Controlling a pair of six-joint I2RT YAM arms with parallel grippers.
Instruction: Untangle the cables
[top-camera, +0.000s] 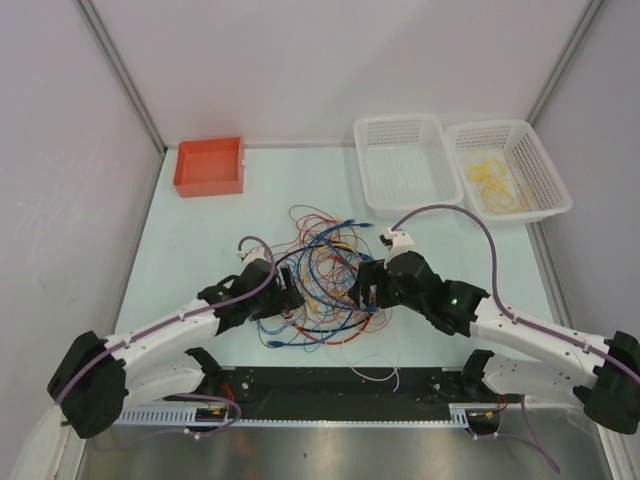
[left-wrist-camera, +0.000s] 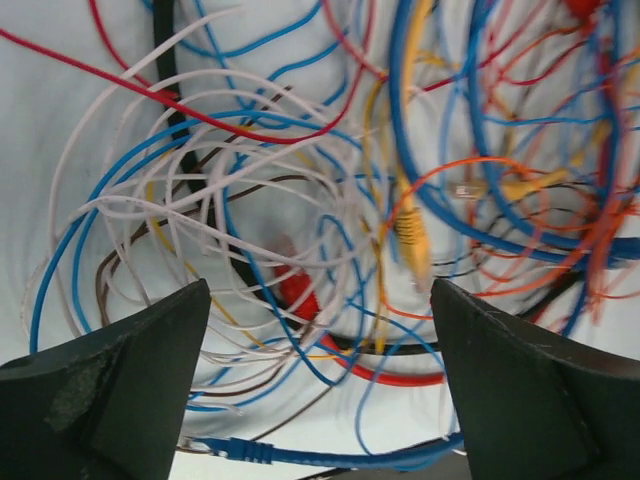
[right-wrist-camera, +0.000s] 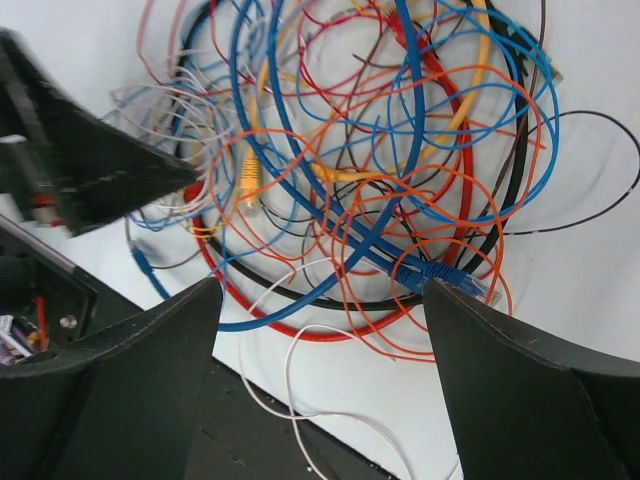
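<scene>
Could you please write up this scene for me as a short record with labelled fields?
cables: one tangled pile of red, blue, orange, white, yellow and black wires, mid-table
left hand: open, at the pile's left side, gripping nothing
right hand: open, at the pile's right side, gripping nothing
stray wire: thin loop apart from the pile, near the arm bases
red bin: far left of the table
left basket: white, far right, nothing visible inside
right basket: white, beside it, holds yellow loops
progress: not yet untangled
</scene>
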